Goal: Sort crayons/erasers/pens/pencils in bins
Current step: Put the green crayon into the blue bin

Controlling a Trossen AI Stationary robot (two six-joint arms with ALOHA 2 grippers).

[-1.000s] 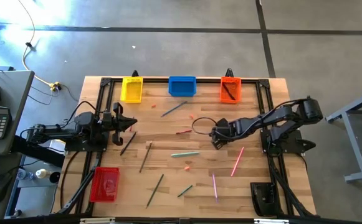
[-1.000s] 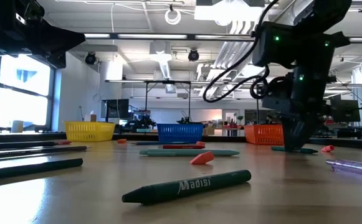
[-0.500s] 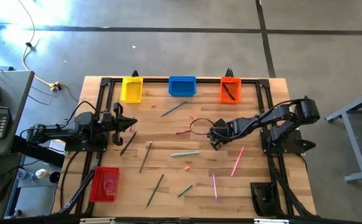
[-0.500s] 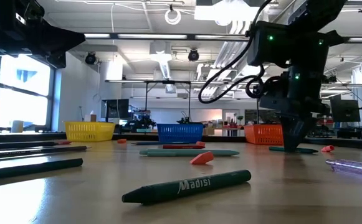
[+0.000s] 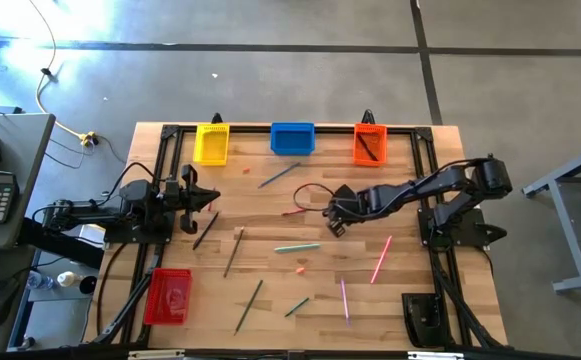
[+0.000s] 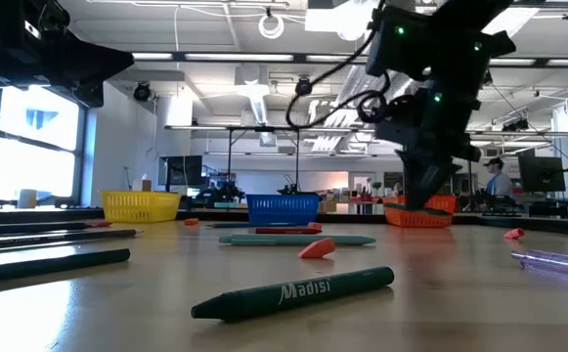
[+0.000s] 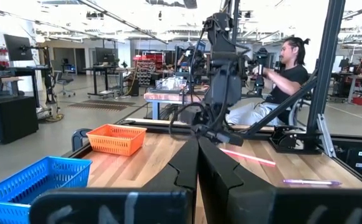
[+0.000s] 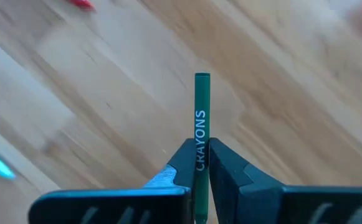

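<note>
The green crayon that lay on the worktop 1 s ago is no longer there. It is now clamped roughly level between the closed fingers of the right tool. That tool has been carried leftward over the middle of the worktop, and in the low view it is seen raised clear of the surface. A pick-up is therefore judged complete, and delivery to a bin is judged to be the step in hand. Which bin is meant cannot be told.

The left tool is parked at the left edge with its fingers pressed together and nothing between them.

- **Bins:** 4 are counted: yellow, blue and orange along the far edge, and red at the near left. 1 dark stick lies in the orange bin.
- **Crayons:** 3 are counted: the held 1, a green 1 and a reddish 1.
- **Pens:** 2 pink pens and 1 black pen are counted.
- **Pencils:** 2 are counted, brown and dark green.
- **Unsorted sticks:** 2 more long sticks, teal and blue-grey, cannot be classed.
- **Erasers:** about 3 small reddish lumps are made out, 1 of them at.
</note>
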